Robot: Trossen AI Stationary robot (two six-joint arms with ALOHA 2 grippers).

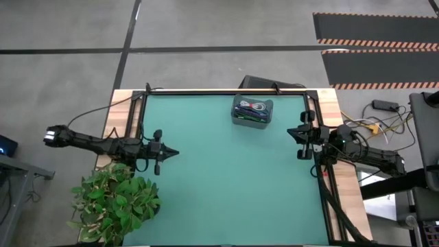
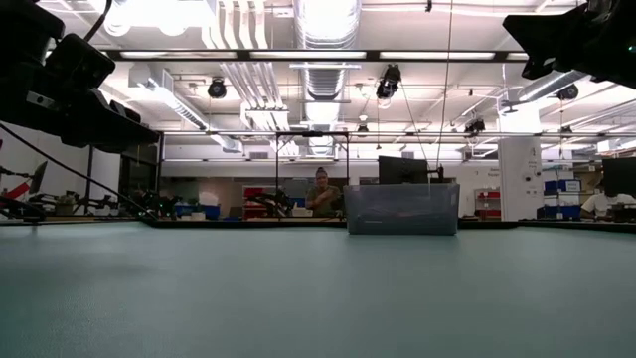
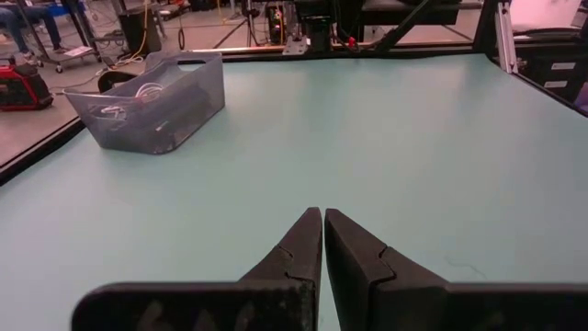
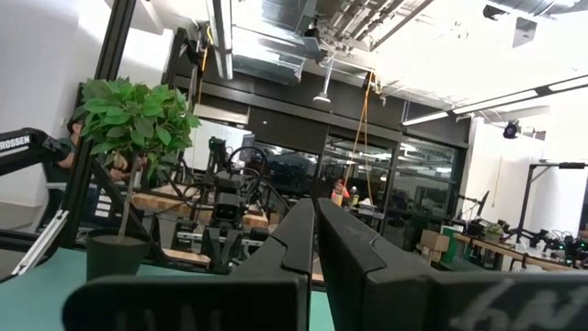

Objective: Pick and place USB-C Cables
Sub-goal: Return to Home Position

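Note:
The USB-C cables lie coiled inside a grey translucent bin near the table's far edge; dark, teal and white bundles show through its walls in the left wrist view. My left gripper is shut and hovers over the table's left part, well short of the bin. My right gripper is shut at the table's right edge, raised and pointing level across the table, right of the bin.
A potted green plant stands at the table's near left corner. A black frame rail runs along the far edge. A wide stretch of green mat spreads between the arms. A person sits in the room behind the bin.

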